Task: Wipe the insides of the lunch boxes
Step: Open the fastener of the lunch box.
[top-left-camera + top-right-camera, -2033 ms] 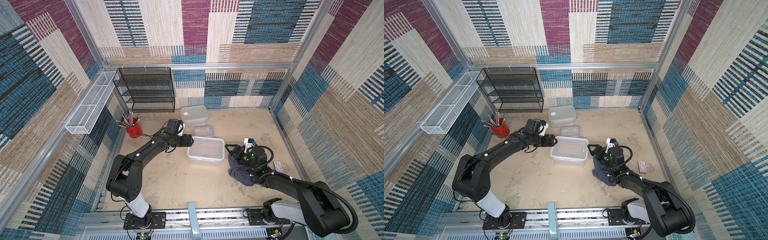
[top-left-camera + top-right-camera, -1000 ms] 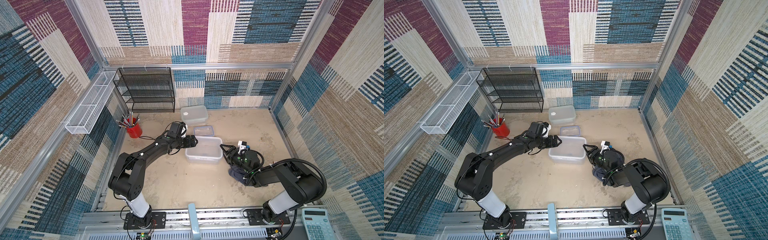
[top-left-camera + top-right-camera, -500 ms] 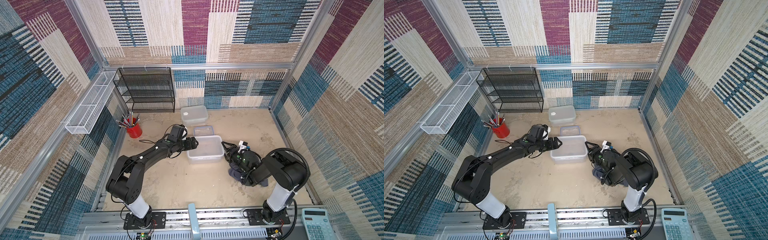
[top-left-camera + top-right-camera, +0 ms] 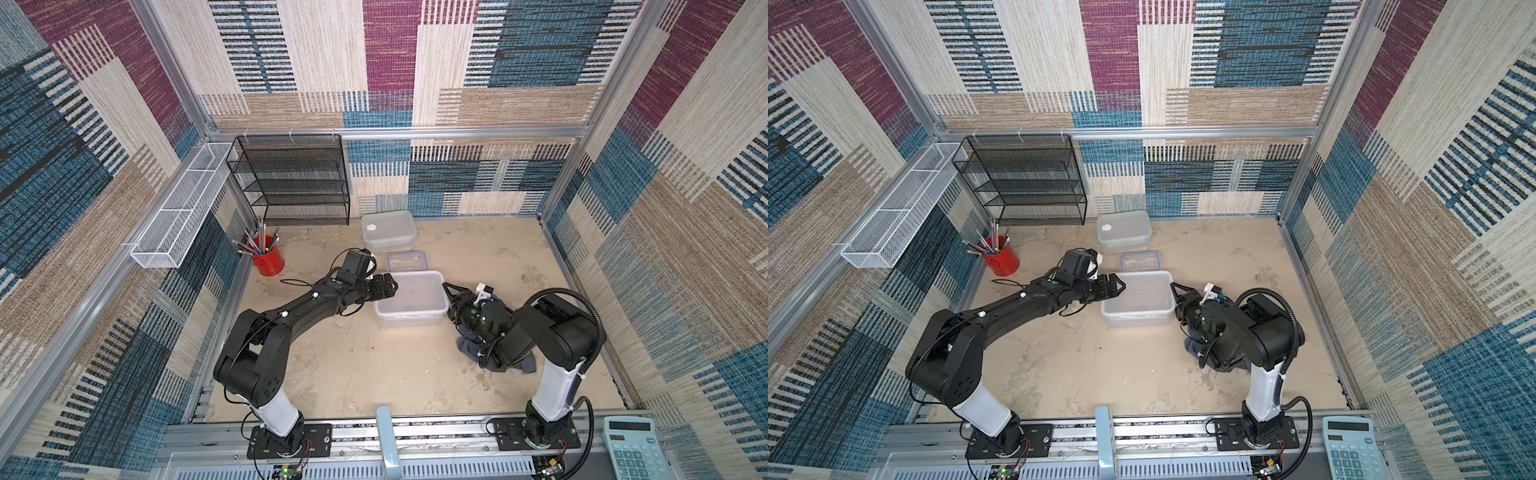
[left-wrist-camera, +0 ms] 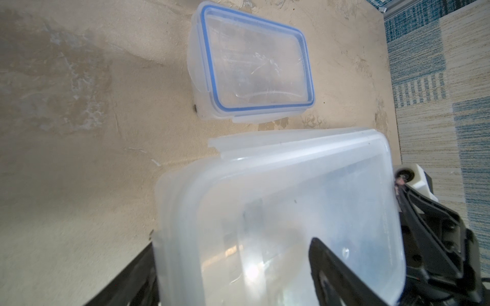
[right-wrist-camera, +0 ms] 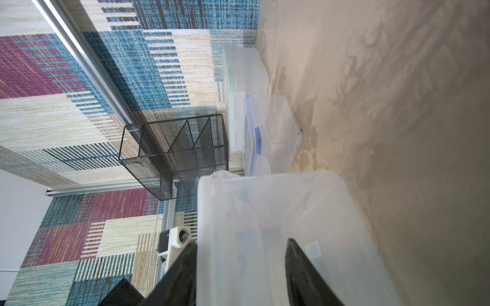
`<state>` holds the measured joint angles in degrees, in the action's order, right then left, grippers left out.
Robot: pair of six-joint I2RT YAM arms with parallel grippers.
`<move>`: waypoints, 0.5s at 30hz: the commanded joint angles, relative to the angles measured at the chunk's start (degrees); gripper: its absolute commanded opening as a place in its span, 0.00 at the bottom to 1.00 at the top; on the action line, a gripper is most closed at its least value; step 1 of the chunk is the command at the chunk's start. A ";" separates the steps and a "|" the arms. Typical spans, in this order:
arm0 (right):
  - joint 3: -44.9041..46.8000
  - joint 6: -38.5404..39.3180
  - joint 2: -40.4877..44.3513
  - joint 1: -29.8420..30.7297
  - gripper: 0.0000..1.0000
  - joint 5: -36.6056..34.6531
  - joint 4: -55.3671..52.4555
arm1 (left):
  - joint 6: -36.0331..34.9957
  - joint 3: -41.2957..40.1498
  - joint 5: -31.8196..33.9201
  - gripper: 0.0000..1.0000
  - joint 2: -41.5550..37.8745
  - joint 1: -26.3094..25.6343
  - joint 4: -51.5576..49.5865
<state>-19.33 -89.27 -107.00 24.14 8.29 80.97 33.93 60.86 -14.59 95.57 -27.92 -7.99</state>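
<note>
The large lunch box (image 4: 409, 297) (image 4: 1138, 297) stands with its lid on mid-table in both top views. My left gripper (image 4: 392, 286) (image 5: 233, 242) is open and straddles its left edge, one finger (image 5: 334, 267) over the lid and one outside. My right gripper (image 4: 448, 291) (image 6: 242, 241) sits at its right end, jaws apart with the lid's edge between them. The small blue-rimmed lunch box (image 4: 407, 262) (image 5: 254, 66) lies lidded just behind. The medium green-rimmed lunch box (image 4: 388, 228) (image 6: 242, 71) is at the back. A grey-blue cloth (image 4: 467, 347) (image 4: 1194, 347) lies under my right arm.
A red cup of pencils (image 4: 269, 259) stands at the back left. Behind it is a black mesh rack (image 4: 291, 183) against the back wall, and a white wire basket (image 4: 178, 208) hangs on the left wall. A calculator (image 4: 631, 446) lies on the front rail, right.
My right arm has folded back and up while its gripper moved to the large tub's right end, its jaws narrowing. The left gripper has slid onto the tub's left edge.
</note>
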 commanded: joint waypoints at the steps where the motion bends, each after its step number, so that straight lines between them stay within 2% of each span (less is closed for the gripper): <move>1: 0.09 -3.23 -1.52 1.15 0.52 5.43 20.73 | -0.03 -0.13 -4.75 0.85 0.81 -1.26 -2.82; 15: -0.73 -3.54 -2.13 2.04 0.35 5.33 20.98 | -0.20 -0.14 -3.61 0.85 0.45 -1.83 -3.72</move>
<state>-20.14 -90.56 -107.79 25.12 5.21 81.30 34.50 60.86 -12.69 95.48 -28.60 -7.84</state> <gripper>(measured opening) 0.426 0.850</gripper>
